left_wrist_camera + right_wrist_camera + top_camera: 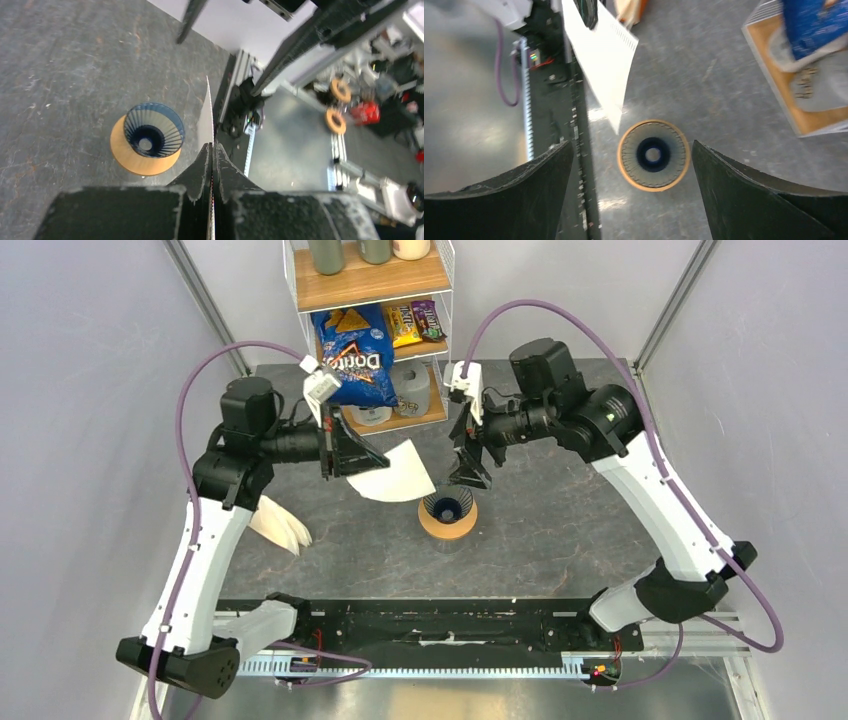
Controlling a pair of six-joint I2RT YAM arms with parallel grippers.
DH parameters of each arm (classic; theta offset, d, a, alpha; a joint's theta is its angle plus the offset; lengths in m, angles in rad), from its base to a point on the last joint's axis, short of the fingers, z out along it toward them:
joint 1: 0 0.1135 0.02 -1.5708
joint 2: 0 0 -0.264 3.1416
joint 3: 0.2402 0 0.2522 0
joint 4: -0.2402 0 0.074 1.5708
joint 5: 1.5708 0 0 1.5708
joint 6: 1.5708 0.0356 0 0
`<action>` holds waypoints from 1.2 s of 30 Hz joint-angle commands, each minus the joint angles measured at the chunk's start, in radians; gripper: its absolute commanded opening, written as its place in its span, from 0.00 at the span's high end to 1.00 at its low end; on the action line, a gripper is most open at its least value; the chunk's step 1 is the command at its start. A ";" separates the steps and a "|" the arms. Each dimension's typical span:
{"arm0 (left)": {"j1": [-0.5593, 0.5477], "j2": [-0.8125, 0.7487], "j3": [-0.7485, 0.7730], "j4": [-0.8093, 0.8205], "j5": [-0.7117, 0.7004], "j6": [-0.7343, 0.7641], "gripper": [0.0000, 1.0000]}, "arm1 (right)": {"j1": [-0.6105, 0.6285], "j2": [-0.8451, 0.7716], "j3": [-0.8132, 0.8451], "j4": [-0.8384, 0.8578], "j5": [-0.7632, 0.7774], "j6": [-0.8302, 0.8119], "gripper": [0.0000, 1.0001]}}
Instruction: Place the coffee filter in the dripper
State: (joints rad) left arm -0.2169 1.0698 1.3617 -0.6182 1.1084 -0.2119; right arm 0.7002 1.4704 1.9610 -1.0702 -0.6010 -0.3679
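The white coffee filter (397, 475) hangs flat in the air, with my left gripper (358, 462) shut on its left edge, up and left of the dripper. In the left wrist view my left gripper (213, 147) pinches the coffee filter (205, 117), which shows edge-on. The dark blue ribbed dripper (447, 507) sits in a round wooden ring (447, 529) on the table, and nothing is in it. My right gripper (467, 480) hovers open just above and behind the dripper. From the right wrist, the dripper (653, 155) lies below my right gripper (631, 144), and the coffee filter (599, 55) is at the upper left.
A fanned bundle of cream filters (281, 525) lies by the left arm. A wire shelf (372, 280) with a blue chip bag (356, 358) stands at the back. The black rail (430, 625) runs along the near edge.
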 commanded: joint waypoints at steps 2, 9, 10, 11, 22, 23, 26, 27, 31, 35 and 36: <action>-0.151 0.027 0.057 -0.211 -0.054 0.336 0.98 | 0.000 0.044 0.054 -0.119 -0.210 0.019 0.07; -0.237 0.062 0.101 -0.230 -0.108 0.354 0.98 | 0.026 0.083 0.066 -0.124 -0.317 0.057 0.26; -0.243 0.067 0.106 -0.231 -0.106 0.351 0.98 | 0.034 0.086 0.067 -0.132 -0.325 0.047 0.28; -0.249 0.076 0.110 -0.232 -0.107 0.350 0.98 | 0.045 0.089 0.067 -0.140 -0.330 0.038 0.28; -0.275 0.089 0.124 -0.219 -0.088 0.347 0.98 | 0.080 0.104 0.043 -0.081 -0.260 0.054 0.98; -0.272 0.085 0.118 -0.185 -0.104 0.311 0.95 | 0.078 0.103 0.045 -0.067 -0.255 0.070 1.00; -0.126 0.048 0.058 0.037 -0.085 0.065 0.55 | 0.038 0.084 0.029 0.057 -0.264 0.189 1.00; -0.033 0.019 -0.002 0.199 -0.033 -0.119 0.48 | 0.006 0.073 0.015 0.123 -0.270 0.249 1.00; 0.330 -0.026 -0.210 1.046 0.028 -0.756 0.18 | -0.112 0.006 -0.081 0.547 -0.274 0.569 1.00; 0.344 -0.032 -0.280 1.205 0.018 -0.905 0.14 | -0.160 -0.054 -0.193 0.947 -0.167 0.783 1.00; 0.297 -0.049 -0.285 1.161 0.001 -0.863 0.14 | -0.161 -0.052 -0.196 1.001 -0.144 0.814 1.00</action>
State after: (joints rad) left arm 0.1509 1.0782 1.1141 0.1673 1.0760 -0.7818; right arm 0.5495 1.4868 1.8042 -0.5549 -0.8246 0.1650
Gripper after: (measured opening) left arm 0.852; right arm 0.007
